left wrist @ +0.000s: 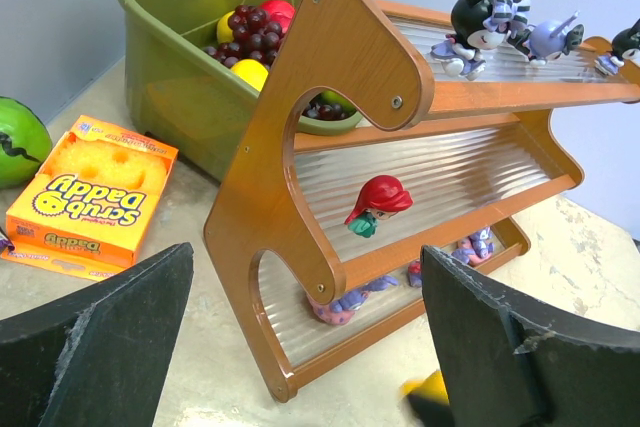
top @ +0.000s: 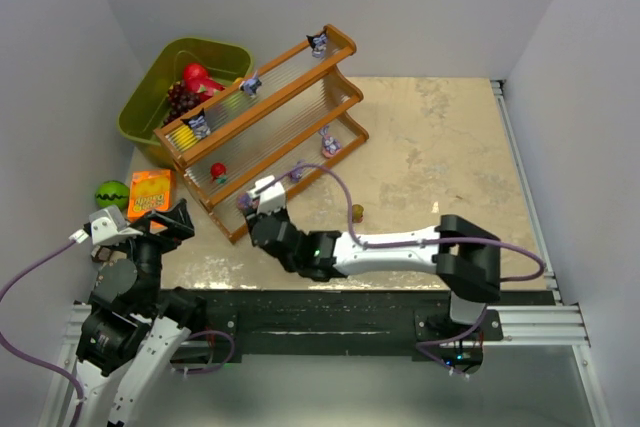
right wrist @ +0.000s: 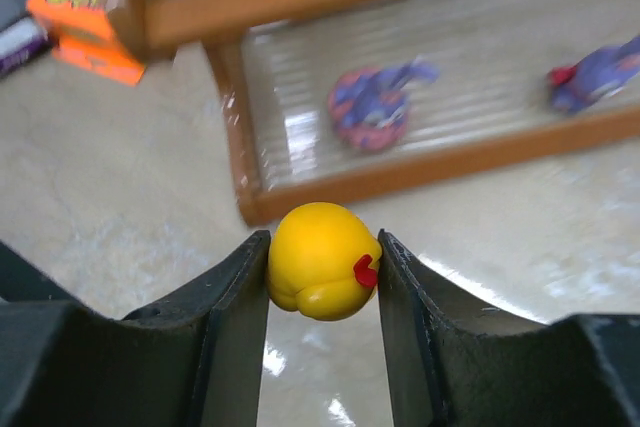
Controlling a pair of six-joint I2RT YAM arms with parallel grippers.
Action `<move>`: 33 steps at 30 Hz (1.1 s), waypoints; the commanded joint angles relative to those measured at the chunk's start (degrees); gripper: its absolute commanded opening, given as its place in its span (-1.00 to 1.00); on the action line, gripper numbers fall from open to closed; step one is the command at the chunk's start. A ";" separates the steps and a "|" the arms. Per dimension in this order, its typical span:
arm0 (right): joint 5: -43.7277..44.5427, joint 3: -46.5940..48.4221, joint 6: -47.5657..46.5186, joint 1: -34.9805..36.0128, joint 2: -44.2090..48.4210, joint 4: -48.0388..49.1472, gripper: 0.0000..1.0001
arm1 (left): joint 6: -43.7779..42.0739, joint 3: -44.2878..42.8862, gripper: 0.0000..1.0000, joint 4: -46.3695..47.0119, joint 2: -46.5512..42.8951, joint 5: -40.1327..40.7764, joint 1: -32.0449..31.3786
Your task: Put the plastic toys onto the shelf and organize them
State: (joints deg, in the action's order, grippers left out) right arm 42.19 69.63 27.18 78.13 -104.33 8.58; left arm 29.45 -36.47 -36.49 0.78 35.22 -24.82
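The shelf stands slanted at the back left of the table. Dark figurines sit on its top tier, a red-haired one is on the middle tier, and purple-pink ones lie on the bottom tier. My right gripper is shut on a round yellow toy and holds it just in front of the shelf's near left corner. A small olive toy lies on the table to its right. My left gripper is open and holds nothing. It faces the shelf's left end.
An olive-green bin with red fruit and dark grapes stands behind the shelf's left end. A green striped ball and an orange box lie on the table's left edge. White walls close in the back and both sides.
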 commanded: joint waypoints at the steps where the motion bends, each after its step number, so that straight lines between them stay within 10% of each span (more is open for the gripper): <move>1: -4.31 1.91 -9.15 -4.38 5.98 -4.09 -0.52 | -0.01 -0.09 0.99 2.39 -5.26 0.11 0.12; 33: -18.73 26.70 -24.28 -19.41 -8.51 -6.65 -0.47 | 0.17 -0.01 0.99 2.30 -4.12 0.37 0.12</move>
State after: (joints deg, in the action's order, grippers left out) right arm 24.40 92.27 3.36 59.51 -112.75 0.99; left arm 29.45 -36.47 -36.47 0.78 35.24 -24.82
